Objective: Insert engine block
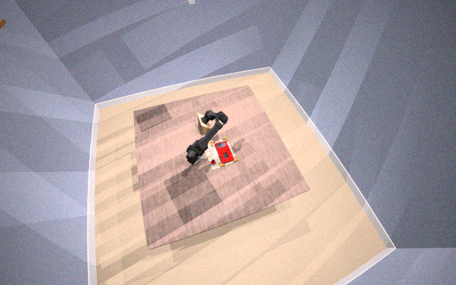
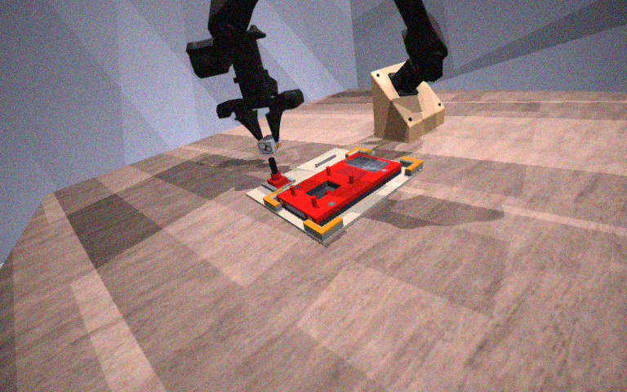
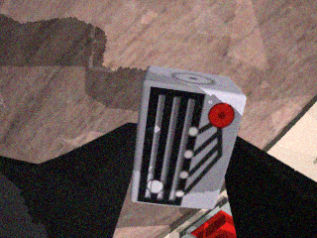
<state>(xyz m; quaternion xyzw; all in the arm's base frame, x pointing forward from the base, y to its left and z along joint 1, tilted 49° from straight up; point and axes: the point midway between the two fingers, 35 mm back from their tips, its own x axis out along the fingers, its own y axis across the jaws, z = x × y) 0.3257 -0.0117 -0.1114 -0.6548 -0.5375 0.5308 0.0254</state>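
Observation:
My gripper (image 2: 268, 140) (image 3: 181, 141) is shut on the grey engine block (image 2: 266, 146) (image 3: 170, 144). In the wrist view the block shows dark slots on its left, a red disc at its upper right and white dots. It hangs above the mat, left of the fixture and beyond the black pin of the small red part. The red car body (image 1: 222, 149) (image 2: 365, 179) lies flat on the fixture, between orange corner brackets, with its dark rectangular opening (image 1: 225, 155) (image 2: 322, 188) facing up. I cannot make out the rib.
A small red part with an upright black pin (image 1: 212, 162) (image 2: 273, 166) stands at the fixture's left corner. Low red pegs rise around the opening. The pale fixture plate (image 2: 256, 194) has orange corner brackets (image 2: 323, 226). The wooden arm base (image 1: 203, 127) (image 2: 390, 115) stands behind.

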